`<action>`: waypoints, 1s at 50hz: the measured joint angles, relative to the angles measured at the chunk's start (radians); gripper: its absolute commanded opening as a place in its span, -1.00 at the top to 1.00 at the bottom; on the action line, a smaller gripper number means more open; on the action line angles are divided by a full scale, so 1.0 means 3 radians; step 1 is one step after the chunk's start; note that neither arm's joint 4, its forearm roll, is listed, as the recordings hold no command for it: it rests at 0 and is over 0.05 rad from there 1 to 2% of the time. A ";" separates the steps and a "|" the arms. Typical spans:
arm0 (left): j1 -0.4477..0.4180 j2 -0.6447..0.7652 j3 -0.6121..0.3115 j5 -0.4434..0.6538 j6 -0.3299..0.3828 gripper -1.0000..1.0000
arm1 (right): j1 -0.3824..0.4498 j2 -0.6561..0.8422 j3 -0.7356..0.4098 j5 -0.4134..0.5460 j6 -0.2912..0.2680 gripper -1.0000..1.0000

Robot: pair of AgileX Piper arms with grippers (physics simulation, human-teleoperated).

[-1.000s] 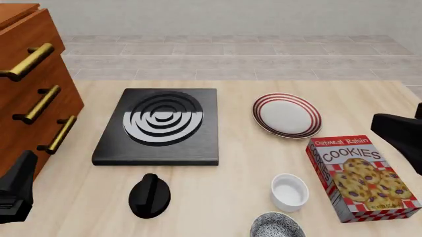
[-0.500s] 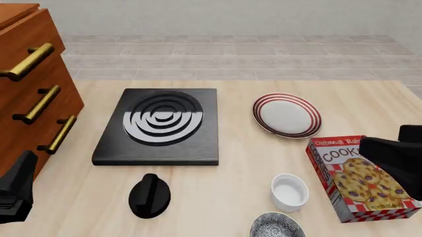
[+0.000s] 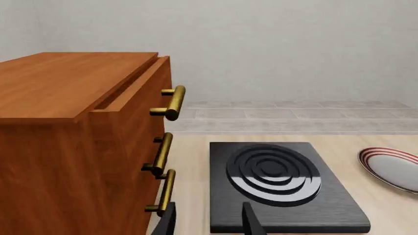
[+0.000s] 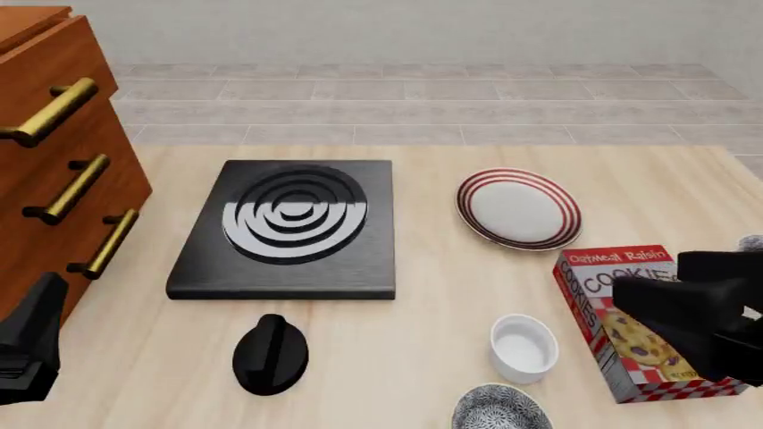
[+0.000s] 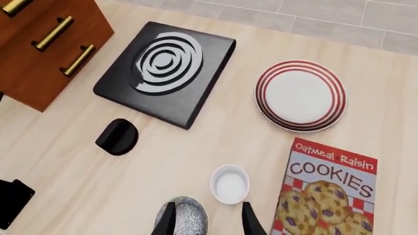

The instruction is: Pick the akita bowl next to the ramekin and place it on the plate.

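Akita bowl (image 4: 501,409) at table's (image 4: 394,357) near edge

Akita bowl (image 4: 501,409): small, round, white with dense dark speckling, upright on the table at its near edge, right of centre; partly cut off in the front view. In the right wrist view the bowl (image 5: 182,219) shows its patterned outer wall and rim. Ramekin (image 4: 524,348): plain white, straight-sided, thick-rimmed, upright and empty, just beside the bowl on its far side, not touching it. Plate (image 4: 519,208): round, white, with red concentric rings at the rim, lying flat and bare toward the table's far right, well apart from the ramekin.
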 measured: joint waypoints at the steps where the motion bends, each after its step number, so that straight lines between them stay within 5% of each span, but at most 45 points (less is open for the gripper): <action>1: 0.0000 0.0000 0.0000 0.0000 0.0000 -1.00 | 0.0010 0.0008 0.0010 -0.0006 0.0005 -1.00; 50: 0.0000 0.0000 0.0000 0.0000 0.0000 -1.00 | 0.0341 0.0246 0.0474 -0.0248 0.0182 -1.00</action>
